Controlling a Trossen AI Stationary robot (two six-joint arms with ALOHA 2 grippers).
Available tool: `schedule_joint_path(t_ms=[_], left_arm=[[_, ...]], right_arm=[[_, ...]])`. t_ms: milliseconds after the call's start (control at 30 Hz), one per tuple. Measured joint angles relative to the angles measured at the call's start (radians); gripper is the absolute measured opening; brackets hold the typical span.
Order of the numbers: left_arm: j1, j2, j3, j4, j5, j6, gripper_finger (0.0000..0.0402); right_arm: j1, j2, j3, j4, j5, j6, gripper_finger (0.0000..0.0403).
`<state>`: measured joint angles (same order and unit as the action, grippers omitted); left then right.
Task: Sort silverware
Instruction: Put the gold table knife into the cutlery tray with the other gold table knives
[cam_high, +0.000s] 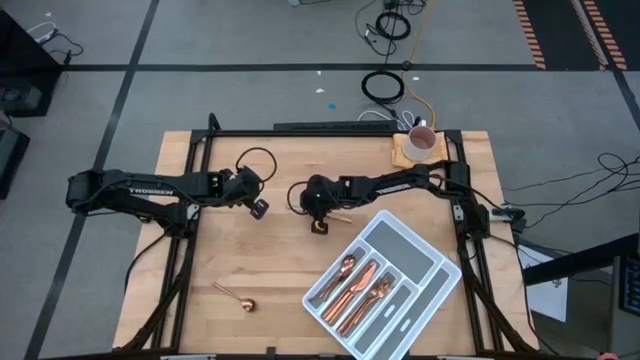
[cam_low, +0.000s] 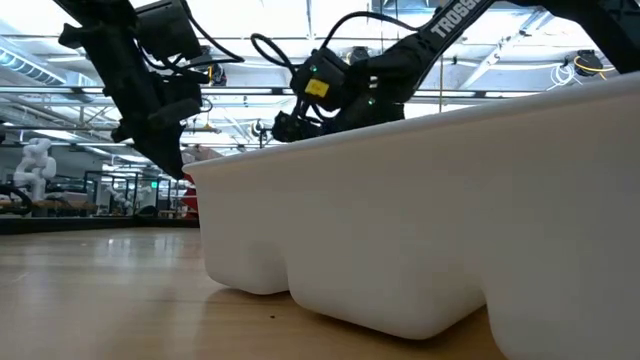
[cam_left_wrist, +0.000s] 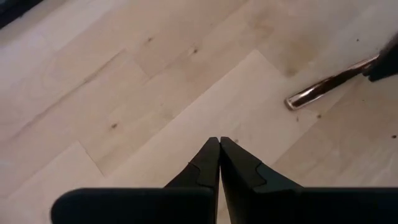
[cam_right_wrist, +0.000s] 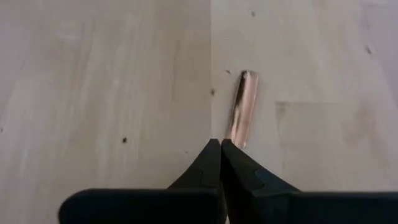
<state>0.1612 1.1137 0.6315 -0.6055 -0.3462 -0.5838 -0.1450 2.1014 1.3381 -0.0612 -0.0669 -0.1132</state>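
Observation:
Several copper pieces of silverware (cam_high: 360, 285) lie in the grey-white divided tray (cam_high: 402, 240), which stands on the table's near right part. A lone copper spoon (cam_high: 236, 297) lies flat on the wood near the near edge, left of the tray. My right gripper (cam_high: 320, 222) is at the table's middle, just beyond the tray's far corner, shut just short of one copper piece (cam_right_wrist: 244, 99). My left gripper (cam_high: 258, 208) hovers to its left, shut (cam_left_wrist: 219, 140) and touching nothing. In the low view the tray's wall (cam_low: 420, 220) hides the right fingers. My right gripper (cam_right_wrist: 221, 142) is shut on nothing; a copper piece of silverware is just beyond its two fingertips. The handle runs on forward beyond the fingers, its rounded end (cam_left_wrist: 295, 101) in view. Whether it is clear of the wood I cannot tell.
A white mug on a wooden coaster (cam_high: 420, 143) stands at the far right corner. Black cables loop over the table near both wrists (cam_high: 255, 158). Bare wood lies between the lone spoon and the left gripper.

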Motion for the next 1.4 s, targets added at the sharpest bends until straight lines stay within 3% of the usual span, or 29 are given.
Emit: schedule_joint_path(t_ms=[233,333,533,667,800,967,1400], left_arm=[[0.000,0.000,0.000,-0.001,-0.002,0.042,0.0020],[0.000,0.000,0.000,-0.001,-0.003,0.042,0.0020],[0.000,0.000,0.000,-0.004,-0.003,0.044,0.0020],[0.000,0.000,0.000,-0.003,-0.003,0.051,0.0020],[0.000,0.001,0.000,0.000,-0.002,0.071,0.0020],[0.001,0.001,0.000,-0.001,-0.002,0.070,0.0020],[0.001,0.001,0.001,-0.001,0.000,0.075,0.0020]], right_arm=[[-0.019,-0.001,0.002,-0.010,-0.035,0.027,0.0019],[-0.028,-0.001,0.002,-0.008,-0.072,0.058,0.0065],[-0.007,0.015,-0.018,-0.022,-0.008,0.085,0.0194],[0.014,0.023,-0.040,-0.012,0.000,0.124,0.0244],[0.032,0.015,-0.040,-0.059,0.079,0.140,0.0255],[0.037,0.011,-0.044,-0.219,0.095,0.186,0.0256],[0.043,-0.013,-0.128,-0.212,0.104,0.253,0.0256]])
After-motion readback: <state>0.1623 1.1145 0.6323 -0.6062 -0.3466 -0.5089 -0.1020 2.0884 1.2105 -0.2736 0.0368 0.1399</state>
